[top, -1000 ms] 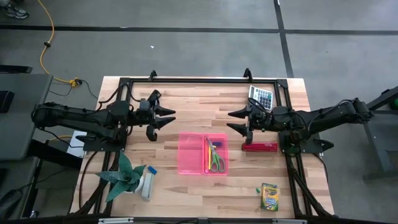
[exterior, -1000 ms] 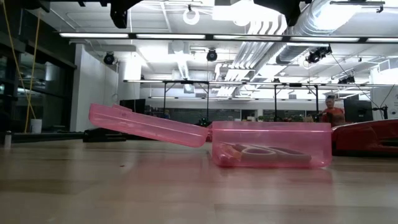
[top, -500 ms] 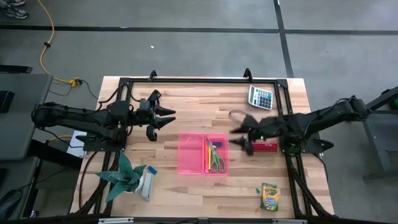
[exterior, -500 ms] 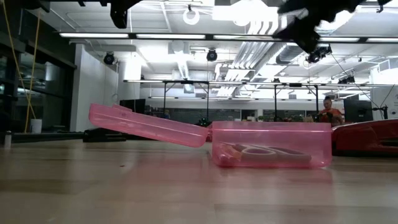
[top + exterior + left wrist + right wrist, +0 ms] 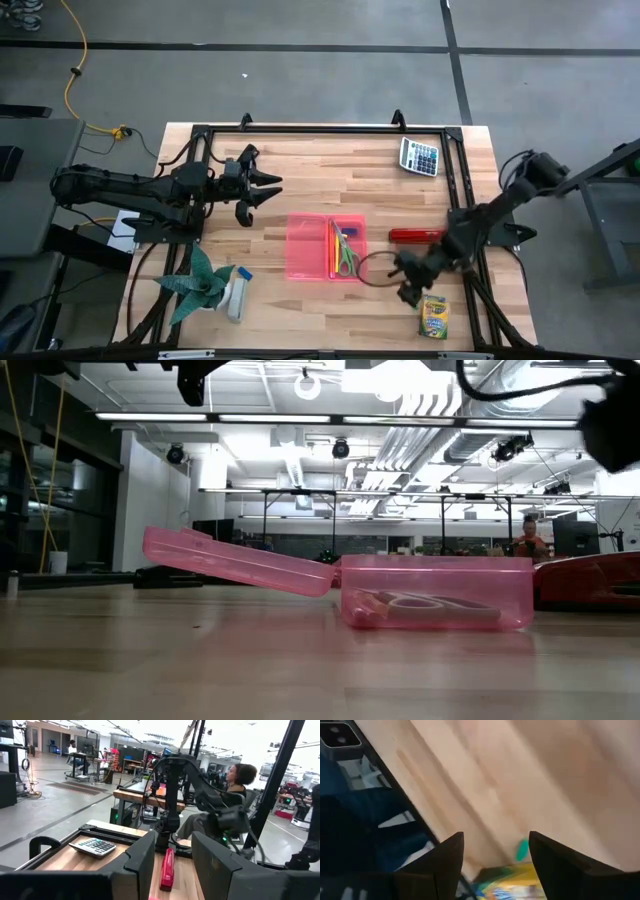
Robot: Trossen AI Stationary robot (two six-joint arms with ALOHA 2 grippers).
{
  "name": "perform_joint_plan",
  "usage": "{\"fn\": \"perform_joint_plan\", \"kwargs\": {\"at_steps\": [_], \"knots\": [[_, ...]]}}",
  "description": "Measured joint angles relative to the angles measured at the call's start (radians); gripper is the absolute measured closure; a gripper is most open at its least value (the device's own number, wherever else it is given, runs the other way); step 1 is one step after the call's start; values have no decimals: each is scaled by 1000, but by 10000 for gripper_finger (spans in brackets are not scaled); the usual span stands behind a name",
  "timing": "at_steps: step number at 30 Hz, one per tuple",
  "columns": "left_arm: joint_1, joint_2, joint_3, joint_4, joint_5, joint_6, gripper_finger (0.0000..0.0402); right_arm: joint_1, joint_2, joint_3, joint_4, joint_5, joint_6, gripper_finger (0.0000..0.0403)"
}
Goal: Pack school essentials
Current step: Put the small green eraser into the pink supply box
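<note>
Two dark robot arms are working over a wooden table [image 5: 300, 170], with an open pink plastic case [image 5: 326, 247] lying near its middle. Inside the case's right-hand compartment, orange and yellow pencils [image 5: 334, 245] are lying beside green-handled scissors [image 5: 348, 257], while the flat lid half [image 5: 309, 247] is lying empty to their left; seen from table height, the lid [image 5: 235, 563] is tilting up and away from the tray [image 5: 436, 592]. Reaching in from the case's right, the right gripper [image 5: 412, 279] is hanging with its fingers half open and holding nothing, just above the yellow-green crayon box [image 5: 434, 317], which is lying well to the lower right of the case near the table's front edge. That arm's wrist camera is showing the crayon box [image 5: 515, 880] between its own parted fingers [image 5: 447, 857]. A red stapler [image 5: 415, 235] is lying just right of the case, and a calculator [image 5: 420, 156] is sitting farther back toward the table's far right corner. Waiting well to the upper left of the case, the left gripper [image 5: 262, 190] is standing partly open and empty. A green folded-paper plant [image 5: 197, 285] and a small white-and-blue item [image 5: 237, 289] are sitting off the case's lower left.
</note>
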Motion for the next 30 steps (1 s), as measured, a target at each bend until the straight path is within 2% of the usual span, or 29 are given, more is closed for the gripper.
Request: {"fn": "perform_joint_plan", "kwargs": {"at_steps": [3, 8, 21, 25, 30], "knots": [[0, 0, 0, 0, 0, 0, 284, 46, 75, 0, 80, -47, 143, 186], [0, 0, 0, 0, -1, 0, 284, 92, 166, 0, 95, -101, 286, 186], [0, 0, 0, 0, -2, 0, 284, 98, 230, 3, 94, -82, 385, 188], [0, 0, 0, 0, -2, 0, 284, 99, 233, 3, 88, -80, 403, 208], [0, 0, 0, 0, -2, 0, 284, 99, 233, 3, 52, -85, 407, 259]]}}
